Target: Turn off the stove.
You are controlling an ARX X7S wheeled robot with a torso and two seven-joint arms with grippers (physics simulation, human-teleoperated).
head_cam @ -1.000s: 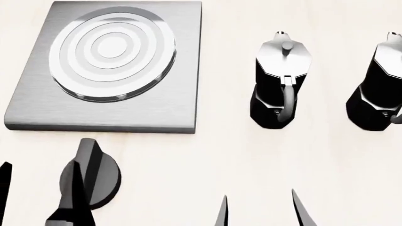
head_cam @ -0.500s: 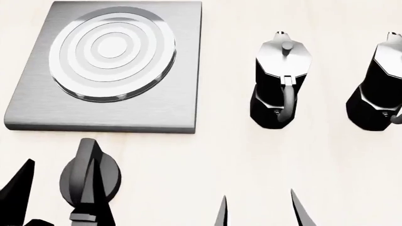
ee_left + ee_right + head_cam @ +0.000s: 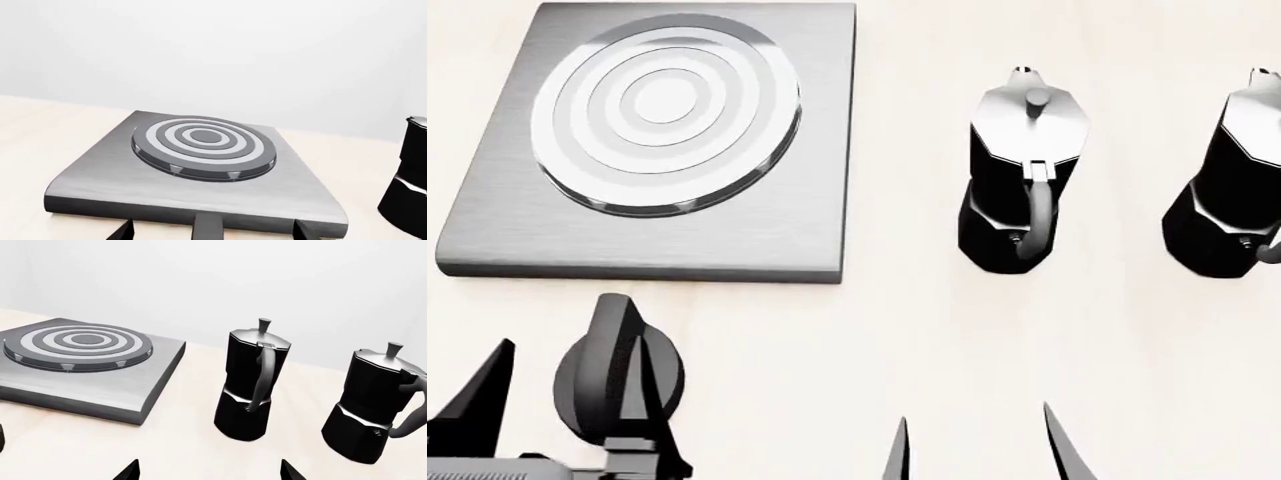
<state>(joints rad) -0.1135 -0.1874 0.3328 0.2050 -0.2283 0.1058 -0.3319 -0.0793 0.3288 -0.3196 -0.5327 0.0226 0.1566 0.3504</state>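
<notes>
table (image 3: 961,340): pale wood | on it: stove (image 3: 814,180), knob (image 3: 621,375), two moka pots (image 3: 1021,180)

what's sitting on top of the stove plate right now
Only the round ringed burner sits on the stove plate; no pot is on it. Both moka pots stand beside it on the table.

Two moka pots (image 3: 1024,180) (image 3: 1232,190) stand upright on the pale table (image 3: 961,330).

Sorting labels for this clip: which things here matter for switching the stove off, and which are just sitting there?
Job: flat square brushed-grey metal stove plate; round black ridged knob; left pincer.
Idle: two black-and-silver moka pots; right pincer.
</notes>
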